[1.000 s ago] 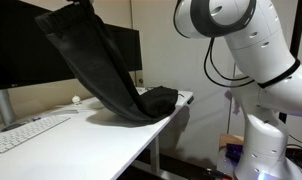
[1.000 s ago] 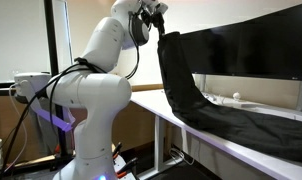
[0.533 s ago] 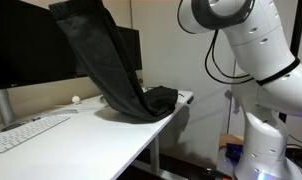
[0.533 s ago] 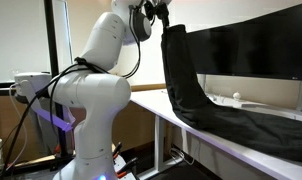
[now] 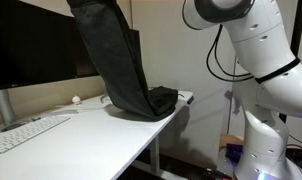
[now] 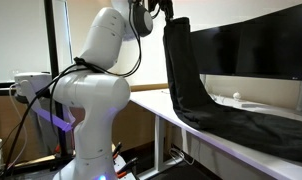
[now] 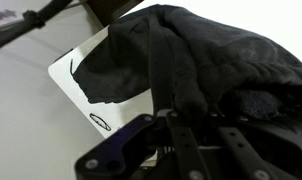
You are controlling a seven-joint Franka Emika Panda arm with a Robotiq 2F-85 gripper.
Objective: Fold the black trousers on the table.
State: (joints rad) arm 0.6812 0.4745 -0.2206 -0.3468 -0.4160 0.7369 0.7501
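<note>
The black trousers (image 5: pixel 116 60) hang from above as a long, steep drape. Their lower part lies bunched on the white table (image 5: pixel 81 135) near its end. In an exterior view my gripper (image 6: pixel 171 10) is high above the table edge (image 6: pixel 156 108), shut on the top end of the trousers (image 6: pixel 181 70). In the wrist view the gripper (image 7: pixel 176 115) pinches the dark fabric (image 7: pixel 191 50), which falls away to the table corner (image 7: pixel 76 75) below. In an exterior view the gripper itself is above the top edge of the picture.
Black monitors (image 5: pixel 31 50) (image 6: pixel 251 50) stand along the back of the table behind the hanging fabric. A white keyboard (image 5: pixel 26 132) lies near the front. A small white object (image 5: pixel 76 99) (image 6: pixel 236 98) sits by the monitor base. The robot base (image 5: pixel 256 140) stands beside the table end.
My gripper has carried the top of the trousers toward the table's end near the robot. The fabric now hangs steeper, with less of it spread over the table.
</note>
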